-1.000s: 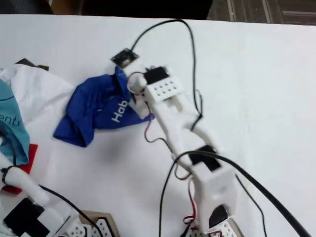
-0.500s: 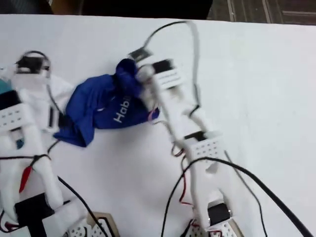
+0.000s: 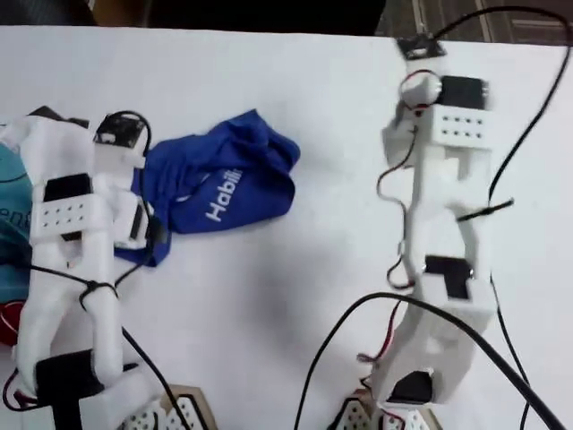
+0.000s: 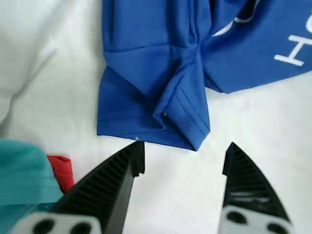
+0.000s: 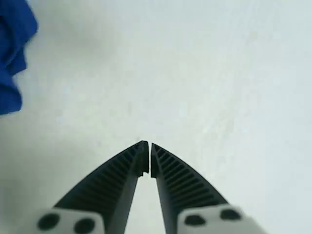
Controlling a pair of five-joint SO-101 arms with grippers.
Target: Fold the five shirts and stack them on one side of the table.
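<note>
A crumpled blue shirt (image 3: 224,184) with white lettering lies left of the table's middle. My left gripper (image 3: 148,224) stands open at its near-left corner. In the left wrist view the blue shirt's (image 4: 161,63) folded hem lies just beyond the left gripper (image 4: 185,145), nothing between the fingers. My right gripper (image 3: 400,143) hangs over bare table at the back right, well clear of the cloth. In the right wrist view the right gripper (image 5: 148,145) is shut and empty, with the blue shirt (image 5: 12,44) at the picture's edge.
A white shirt (image 3: 27,143) lies at the far left under my left arm, with a teal shirt (image 3: 11,215) and a red one (image 3: 7,322) beside it. All three show near the left gripper: white shirt (image 4: 39,58), teal shirt (image 4: 19,165), red shirt (image 4: 61,168). Black cables trail from both arms.
The right gripper let go of the blue shirt and swung away to the back right. The left arm came in from the left edge to the shirt's near-left corner.
</note>
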